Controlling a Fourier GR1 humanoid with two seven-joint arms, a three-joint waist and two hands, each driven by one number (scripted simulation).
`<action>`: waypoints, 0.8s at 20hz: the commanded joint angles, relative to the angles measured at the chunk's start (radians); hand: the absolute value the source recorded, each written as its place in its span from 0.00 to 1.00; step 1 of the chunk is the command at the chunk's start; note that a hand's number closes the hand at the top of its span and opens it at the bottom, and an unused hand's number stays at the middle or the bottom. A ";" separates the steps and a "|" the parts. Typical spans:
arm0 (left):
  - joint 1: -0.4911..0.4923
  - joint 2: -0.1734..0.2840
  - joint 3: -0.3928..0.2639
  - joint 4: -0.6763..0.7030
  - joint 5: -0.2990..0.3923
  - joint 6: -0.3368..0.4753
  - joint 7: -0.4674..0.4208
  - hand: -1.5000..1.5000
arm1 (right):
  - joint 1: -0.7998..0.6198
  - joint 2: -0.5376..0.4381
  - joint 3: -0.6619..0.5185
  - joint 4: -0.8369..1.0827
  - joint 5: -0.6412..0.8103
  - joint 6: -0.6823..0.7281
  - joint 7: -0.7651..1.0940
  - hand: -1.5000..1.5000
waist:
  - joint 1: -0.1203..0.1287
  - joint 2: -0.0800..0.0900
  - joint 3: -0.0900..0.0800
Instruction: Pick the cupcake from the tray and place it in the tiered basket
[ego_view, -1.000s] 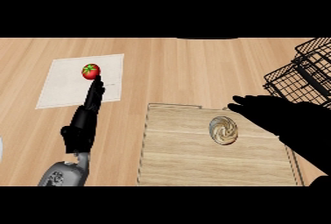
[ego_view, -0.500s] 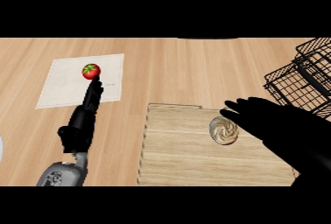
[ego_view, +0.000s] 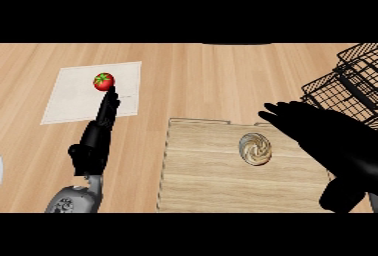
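Head view, nearest items first. 1 left forearm, grey, entering at the lower left edge; its black left hand (ego_view: 91, 150) extends up the counter with fingers straight and together, holding nothing, fingertips reaching onto the mat just below the tomato; contact with the tomato cannot be told. 1 right hand (ego_view: 325, 135), black, large in the lower right, lying over the right side of the tray with fingers spread and relaxed, pointing toward the upper left; nothing is held, and its fingertips sit just beside the cupcake, to the cupcake's upper right, without visibly closing on it. 1 wooden tray (ego_view: 207, 175), rectangular with a low rim, on the counter at centre-right; contents: 1 cupcake (ego_view: 255, 149), seen from above as a round swirl of pale and brown frosting, standing in the tray's upper right part, apart from the rim. 1 pale square mat (ego_view: 74, 95), flat on the counter at the upper left, well apart from the tray; on it: 1 red tomato (ego_view: 103, 80) with a green stem cap, near the mat's upper middle. 1 tiered basket (ego_view: 347, 85), black wire, at the far right edge, partly cut off by the frame; what its tiers contain cannot be told. 1 wooden counter (ego_view: 207, 75), light planks, bearing all of the above.
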 joint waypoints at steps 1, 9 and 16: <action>-0.015 0.040 0.088 0.061 0.059 -0.073 -0.057 0.50 | 0.025 0.031 -0.028 0.052 0.053 0.010 -0.056 0.00 | -0.002 0.001 0.000; 0.045 -0.035 0.011 -0.046 -0.039 -0.015 0.004 0.50 | 0.107 0.016 -0.087 0.087 0.159 0.001 -0.257 0.00 | -0.002 -0.001 0.000; -0.063 -0.004 0.117 0.092 0.008 -0.095 -0.030 0.50 | 0.050 0.187 -0.036 0.119 0.216 0.060 -0.197 0.00 | -0.003 0.000 0.000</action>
